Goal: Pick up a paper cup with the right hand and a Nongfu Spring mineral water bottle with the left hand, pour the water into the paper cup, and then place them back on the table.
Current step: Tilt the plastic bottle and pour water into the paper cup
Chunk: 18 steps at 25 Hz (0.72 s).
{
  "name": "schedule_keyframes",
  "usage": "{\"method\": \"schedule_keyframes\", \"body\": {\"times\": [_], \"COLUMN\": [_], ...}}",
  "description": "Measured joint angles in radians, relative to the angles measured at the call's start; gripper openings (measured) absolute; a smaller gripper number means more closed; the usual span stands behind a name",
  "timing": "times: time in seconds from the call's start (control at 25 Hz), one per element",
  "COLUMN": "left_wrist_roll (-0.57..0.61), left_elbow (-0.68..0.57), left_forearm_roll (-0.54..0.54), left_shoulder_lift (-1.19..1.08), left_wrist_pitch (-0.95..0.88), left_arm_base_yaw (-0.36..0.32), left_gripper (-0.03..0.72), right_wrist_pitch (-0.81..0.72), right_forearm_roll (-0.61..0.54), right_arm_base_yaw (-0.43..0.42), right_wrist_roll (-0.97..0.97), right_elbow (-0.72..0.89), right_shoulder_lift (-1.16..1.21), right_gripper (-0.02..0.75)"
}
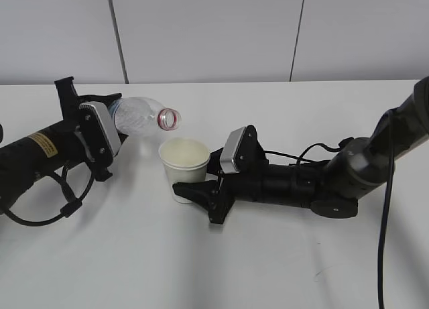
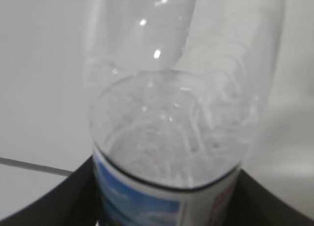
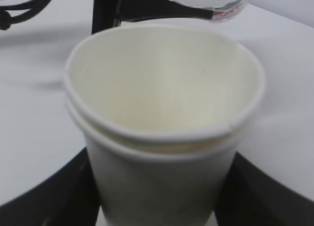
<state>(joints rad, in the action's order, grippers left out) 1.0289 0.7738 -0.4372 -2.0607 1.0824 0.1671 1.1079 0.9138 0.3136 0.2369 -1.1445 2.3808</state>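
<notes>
My left gripper (image 1: 107, 131) is shut on the clear Nongfu Spring bottle (image 1: 142, 116) and holds it tipped nearly on its side, its capless red-ringed mouth (image 1: 169, 118) just above the far left rim of the paper cup (image 1: 184, 159). The left wrist view shows the bottle (image 2: 176, 113) between the black fingers (image 2: 54, 201), its label at the bottom. My right gripper (image 1: 194, 188) is shut on the white cup, which stands upright; the cup (image 3: 162, 128) fills the right wrist view and looks like two nested cups. No water stream shows.
The white table (image 1: 221, 262) spreads around both arms. The right arm's black body and cables (image 1: 315, 181) lie low over the table to the right of the cup. A grey panelled wall stands behind the table's far edge.
</notes>
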Motion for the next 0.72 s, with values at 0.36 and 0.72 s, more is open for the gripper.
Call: {"method": "schedule_keyframes", "body": {"times": [0.36, 0.72], "left_wrist_roll": [0.113, 0.213], "left_elbow": [0.000, 0.000], "left_forearm_roll": [0.018, 0.027], "left_shoulder_lift": [0.000, 0.000], "left_wrist_pitch": [0.000, 0.000], "left_arm_base_yaw": [0.000, 0.000], "left_gripper": [0.410, 0.410], "right_wrist_pitch": [-0.020, -0.020], "right_forearm_roll": [-0.036, -0.037], "right_arm_base_yaw": [0.000, 0.000], "right_wrist_roll": [-0.035, -0.058], "right_elbow": [0.000, 0.000], "right_shoulder_lift": [0.000, 0.000], "right_gripper": [0.455, 0.455]}}
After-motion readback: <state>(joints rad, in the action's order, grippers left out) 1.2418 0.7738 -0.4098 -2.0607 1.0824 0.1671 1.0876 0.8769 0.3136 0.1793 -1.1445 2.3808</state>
